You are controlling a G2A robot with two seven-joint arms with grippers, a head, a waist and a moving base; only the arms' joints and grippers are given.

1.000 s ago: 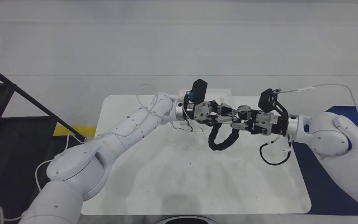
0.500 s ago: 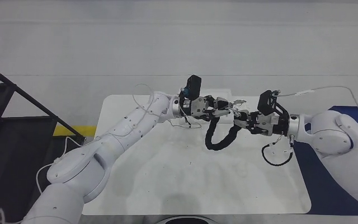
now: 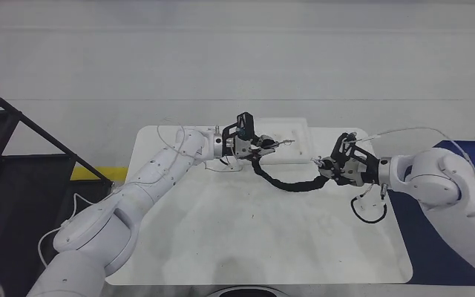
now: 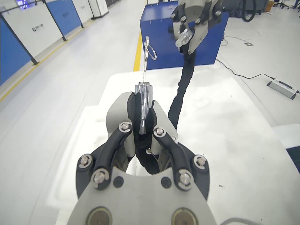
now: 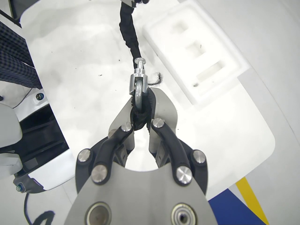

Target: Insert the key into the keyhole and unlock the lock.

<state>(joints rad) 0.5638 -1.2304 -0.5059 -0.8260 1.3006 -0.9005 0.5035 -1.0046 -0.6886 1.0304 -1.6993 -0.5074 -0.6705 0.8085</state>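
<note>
Jaws of the left gripper clamp a chrome lock barrel at the white table's twelve o'clock, silver key seated inside. Black sheathed cable runs to the right gripper at two o'clock, pinching its free chrome pin end. Unlocking looks done; set-down next.

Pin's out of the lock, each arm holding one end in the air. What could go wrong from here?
1. The key sticks out of the lock cylinder with nothing gripping it; a tilt of the left gripper might shake it loose.
2. The cable spans the grippers with little slack; moving apart might tug the pin end from the right gripper.
</note>
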